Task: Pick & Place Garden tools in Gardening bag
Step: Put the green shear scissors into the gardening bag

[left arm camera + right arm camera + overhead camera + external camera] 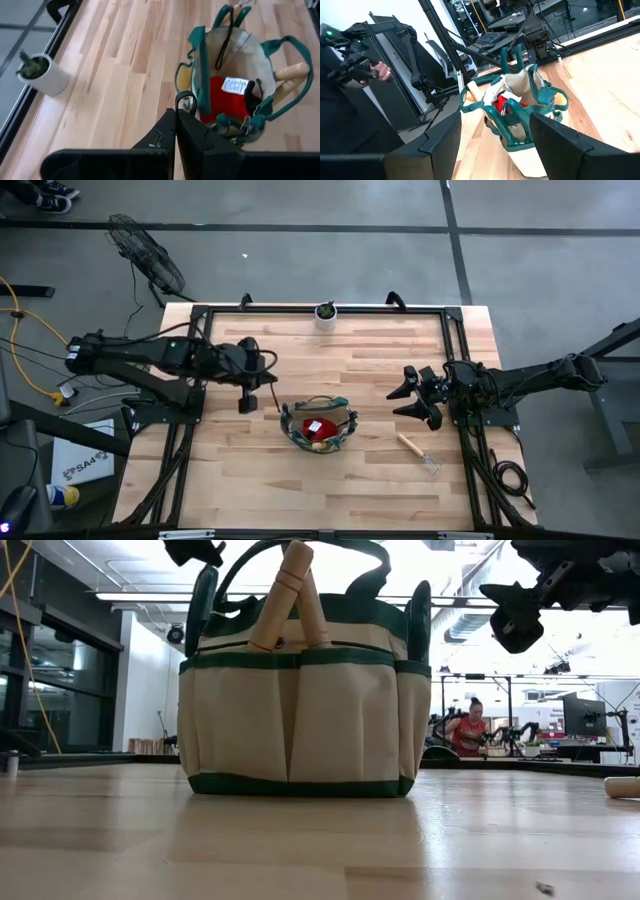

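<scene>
The tan gardening bag (318, 426) with green trim stands upright at the table's middle. It holds a red item with a white label (227, 95) and wooden-handled tools (285, 595). One wooden-handled tool (415, 450) lies flat on the table, right of the bag. My left gripper (176, 112) is shut just left of the bag's rim and above the table, with a thin dark loop (186, 100) at its fingertips. My right gripper (410, 396) is open and empty, raised to the right of the bag. My left gripper has a thin dark loop (185, 94) sticking out from between its shut fingertips. The fingers slant down from the table's left toward the bag. What the loop belongs to and how much of it sits between the fingers I cannot tell.
A small white pot with a green plant (326, 313) stands at the far edge. Black frame rails (190, 380) run along the table's sides. A person (470, 730) sits in the room behind. A hand (380, 72) shows beyond the table in the right wrist view.
</scene>
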`<state>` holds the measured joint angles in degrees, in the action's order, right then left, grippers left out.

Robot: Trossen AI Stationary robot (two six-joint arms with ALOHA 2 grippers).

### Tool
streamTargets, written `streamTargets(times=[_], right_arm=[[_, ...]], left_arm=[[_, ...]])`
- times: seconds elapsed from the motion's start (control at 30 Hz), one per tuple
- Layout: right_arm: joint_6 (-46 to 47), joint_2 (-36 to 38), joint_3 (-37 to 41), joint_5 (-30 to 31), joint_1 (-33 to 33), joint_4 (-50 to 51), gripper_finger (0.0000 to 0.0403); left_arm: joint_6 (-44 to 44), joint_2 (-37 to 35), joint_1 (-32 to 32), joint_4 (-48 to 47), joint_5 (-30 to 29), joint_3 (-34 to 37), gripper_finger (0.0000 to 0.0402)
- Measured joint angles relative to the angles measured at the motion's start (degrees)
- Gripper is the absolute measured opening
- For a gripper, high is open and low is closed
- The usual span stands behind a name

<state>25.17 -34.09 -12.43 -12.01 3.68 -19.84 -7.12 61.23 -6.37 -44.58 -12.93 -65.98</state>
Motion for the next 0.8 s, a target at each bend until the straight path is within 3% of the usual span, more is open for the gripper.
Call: streamTargets(times=[0.2,0.57,0.8], right_arm=[[0.0,0.0,0.0,0.0,0.0,0.0,0.0227],[0.0,0.0,0.0,0.0,0.0,0.0,0.0227],[0.0,0.0,0.0,0.0,0.0,0.0,0.0227]], left_arm=[[-1.1,-0.9,0.0,-0.8,0.3,0.1,0.0045],[-2.4,-4.5,0.0,0.4,-1.2,0.1,0.0220],[-5.4,-9.2,0.0,1.1,-2.1,0.1,0.0239]])
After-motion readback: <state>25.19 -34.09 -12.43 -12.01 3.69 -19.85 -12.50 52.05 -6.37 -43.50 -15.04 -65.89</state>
